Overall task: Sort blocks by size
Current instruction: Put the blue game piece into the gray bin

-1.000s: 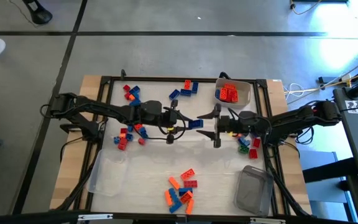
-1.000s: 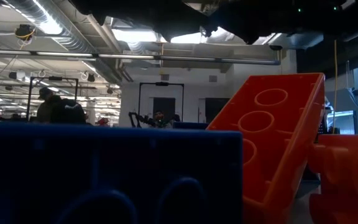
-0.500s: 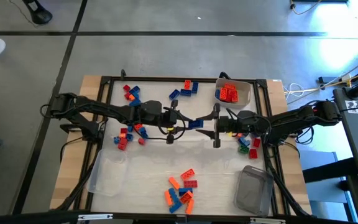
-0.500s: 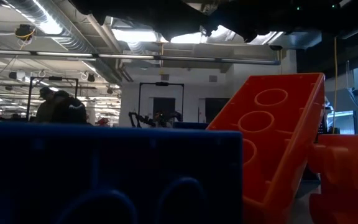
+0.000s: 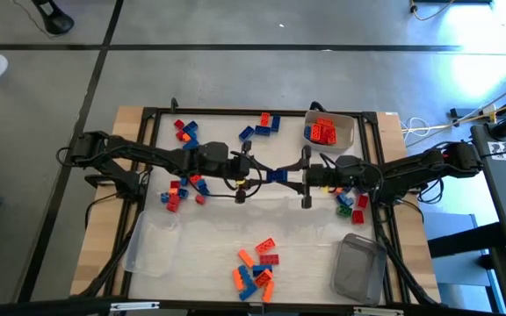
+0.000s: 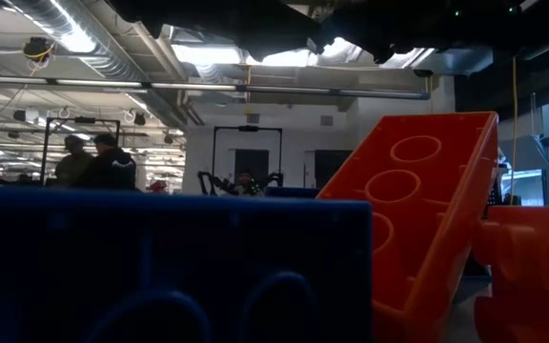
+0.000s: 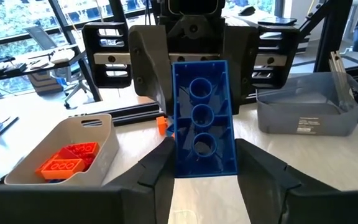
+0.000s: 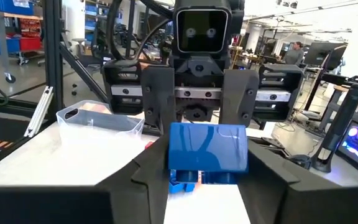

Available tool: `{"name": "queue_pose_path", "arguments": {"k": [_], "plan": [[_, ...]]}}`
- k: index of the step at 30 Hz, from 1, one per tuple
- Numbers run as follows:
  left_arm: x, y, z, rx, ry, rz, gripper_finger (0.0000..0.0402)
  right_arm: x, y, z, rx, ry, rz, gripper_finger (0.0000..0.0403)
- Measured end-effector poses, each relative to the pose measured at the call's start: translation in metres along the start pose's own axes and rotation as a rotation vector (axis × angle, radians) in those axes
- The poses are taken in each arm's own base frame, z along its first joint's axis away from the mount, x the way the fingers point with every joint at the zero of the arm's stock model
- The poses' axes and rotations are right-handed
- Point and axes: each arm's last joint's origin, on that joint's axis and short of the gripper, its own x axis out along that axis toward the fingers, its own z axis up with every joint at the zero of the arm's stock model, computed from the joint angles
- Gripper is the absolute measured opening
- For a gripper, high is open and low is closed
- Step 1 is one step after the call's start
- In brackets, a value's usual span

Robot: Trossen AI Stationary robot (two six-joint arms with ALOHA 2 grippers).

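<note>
Since a second ago my right gripper [image 5: 305, 178] has closed its fingers around the blue brick [image 5: 277, 175] clamped in my left gripper [image 5: 251, 174] mid-table. Few bricks sit in the tub [image 5: 349, 133]; most blocks [image 5: 256, 266] lie unsorted.

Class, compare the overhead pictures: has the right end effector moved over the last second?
No. In the high view the right end effector has only closed its fingers on the blue block held by the left end effector, staying the same distance from the white tub.
</note>
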Motion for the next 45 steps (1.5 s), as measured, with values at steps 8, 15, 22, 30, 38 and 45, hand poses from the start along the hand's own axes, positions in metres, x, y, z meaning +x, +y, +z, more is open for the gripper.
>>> {"name": "queue_pose_path", "arguments": {"k": [8, 15, 22, 30, 38, 45], "plan": [[-0.003, 0.008, -0.007, -0.027, 0.085, 0.018, 0.0199, -0.006, -0.004, 0.005, -0.038, 0.03, -0.098, 0.014], [-0.011, 0.019, -0.02, -0.057, 0.258, 0.119, 0.0207, -0.03, -0.014, 0.016, -0.055, 0.147, -0.32, 0.0155], [-0.01, 0.023, -0.038, -0.092, 0.394, 0.17, 0.0207, -0.059, -0.029, 0.018, -0.111, 0.315, -0.568, 0.0142], [-0.008, 0.023, -0.042, -0.092, 0.416, 0.166, 0.0207, -0.082, -0.062, -0.003, -0.161, 0.6, -0.865, 0.0149], [-0.008, 0.023, -0.043, -0.092, 0.422, 0.165, 0.0207, -0.106, -0.096, -0.024, 0.015, 0.757, -1.005, 0.0146], [-0.008, 0.023, -0.044, -0.092, 0.422, 0.164, 0.0207, -0.127, -0.116, -0.036, 0.2, 0.828, -1.041, 0.0146]]}}
